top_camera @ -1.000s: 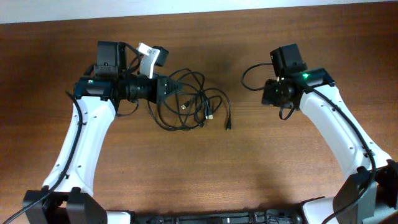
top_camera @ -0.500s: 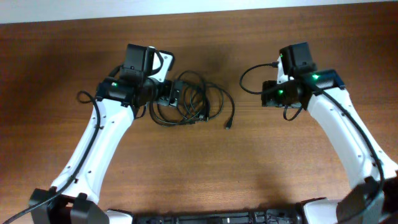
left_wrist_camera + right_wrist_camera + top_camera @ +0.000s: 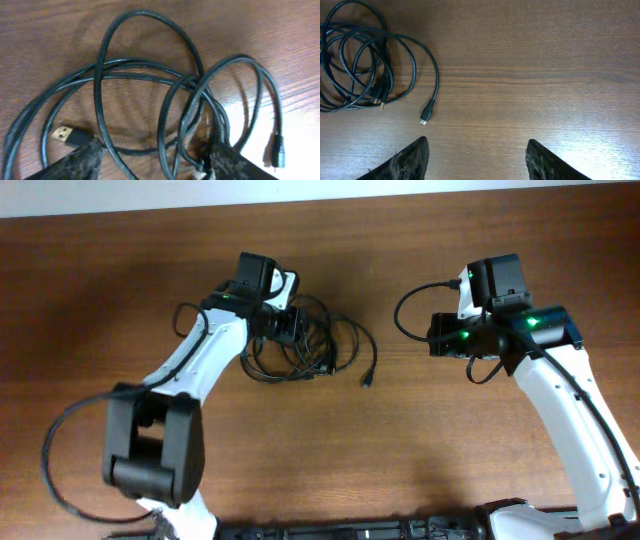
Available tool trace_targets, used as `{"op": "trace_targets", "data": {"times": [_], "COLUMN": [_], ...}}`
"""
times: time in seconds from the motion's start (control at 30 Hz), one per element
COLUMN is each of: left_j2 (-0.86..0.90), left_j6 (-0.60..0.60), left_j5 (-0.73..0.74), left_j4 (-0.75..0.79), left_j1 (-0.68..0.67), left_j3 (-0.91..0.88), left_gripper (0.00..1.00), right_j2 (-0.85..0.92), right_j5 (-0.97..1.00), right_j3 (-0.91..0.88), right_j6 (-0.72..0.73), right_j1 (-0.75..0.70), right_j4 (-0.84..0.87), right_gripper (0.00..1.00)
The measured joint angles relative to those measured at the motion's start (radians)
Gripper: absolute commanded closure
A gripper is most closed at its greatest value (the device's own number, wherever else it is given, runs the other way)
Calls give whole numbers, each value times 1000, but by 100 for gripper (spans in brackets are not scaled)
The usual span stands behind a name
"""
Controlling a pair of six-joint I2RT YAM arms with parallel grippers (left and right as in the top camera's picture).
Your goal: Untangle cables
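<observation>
1. The desk (image 3: 320,460) is dark reddish-brown wood with a fine, streaky grain and a slight sheen.
2. The cables (image 3: 310,345) lie on it in one loose tangle of overlapping black loops.
3. A pale strip (image 3: 100,198) runs beyond the desk's far edge, behind the cables; it is perhaps a wall.
4. The left fingers (image 3: 75,162) stand spread directly over the cables, with several strands between them and none pinched.
5. A gold-tipped plug (image 3: 62,134) rests inside the tangle. A small black plug (image 3: 425,116) trails out of it towards the right arm.
6. The right fingers (image 3: 410,160) hang released, well apart from the cables, over bare wood.
</observation>
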Motion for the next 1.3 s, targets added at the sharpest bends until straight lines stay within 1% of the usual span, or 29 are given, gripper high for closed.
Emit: {"op": "trace_targets", "data": {"times": [0.1, 0.13, 0.17, 0.27, 0.33, 0.37, 0.43, 0.5, 0.53, 0.57, 0.67, 0.73, 0.8, 1.0, 1.03, 1.07, 1.1, 1.13, 1.17, 1.2, 1.23, 1.27, 1.3], "left_j2": [57, 80, 91, 92, 92, 88, 43, -81, -105, -207, -367, -395, -408, -409, -409, -409, -409, -409, -409, -409, -409, -409, -409], "left_j6": [-3, -2, 0, -3, 0, 1, 4, 24, 31, 39, 52, 53, 53, 53, 53, 53, 53, 53, 54, 54, 53, 53, 53], "left_j5": [8, 10, 11, 14, 14, 13, 11, 43, 69, 87, 132, 161, 199, 294, 319, 360, 414, 464, 503, 522, 542, 548, 546], "left_j4": [12, 12, 11, 4, -64, -109, -159, -177, -176, -173, -177, -178, -177, -171, -164, -150, -131, -106, -87, -81, -82, -83, -86], "left_j1": [-11, -23, -35, -57, -57, -57, -57, -57, -57, -57, -57, -57, -57, -57, -57, -57, -57, -57, -57, -57, -57, -57, -57], "left_j3": [0, 0, 0, 0, 16, 36, 83, 143, 151, 171, 183, 183, 183, 183, 183, 183, 183, 183, 183, 183, 183, 183, 183], "left_gripper": [79, 97, 100, 100, 100, 100, 100, 100, 100, 100, 100, 100, 100, 100, 100, 100, 100, 100, 100, 100, 98, 89, 88], "right_j2": [0, 0, 0, 0, 0, 0, 0, 0, 0, 0, 0, 0, 0, 0, 0, 0, 0, 0, 0, 1, 2, 6, 16], "right_j5": [-2, -2, -2, -2, -2, -2, -13, -56, -94, -122, -273, -383, -499, -646, -657, -666, -671, -666, -658, -639, -615, -581, -526], "right_j3": [0, 0, 0, 0, 0, 0, 0, 0, 0, 0, -2, -2, -2, -2, -2, -2, -2, -2, -2, -2, -2, -2, 0], "right_j6": [0, 0, 1, 1, 1, 1, 0, -2, -2, -3, -5, -26, -42, -64, -64, -64, -67, -69, -68, -72, -76, -83, -87], "right_j1": [0, 0, 0, 0, 0, 0, 0, 0, 0, 0, 0, 0, 0, 0, 0, 0, 0, 0, 0, 0, 0, 3, 10], "right_j4": [-2, -2, -3, -3, -2, 0, 20, 67, 106, 130, 234, 290, 330, 356, 361, 379, 398, 409, 411, 411, 407, 397, 364], "right_gripper": [39, 39, 39, 37, 32, 27, 24, 21, 21, 21, 20, 18, 15, 12, 17, 29, 50, 67, 82, 93, 96, 96, 96]}}
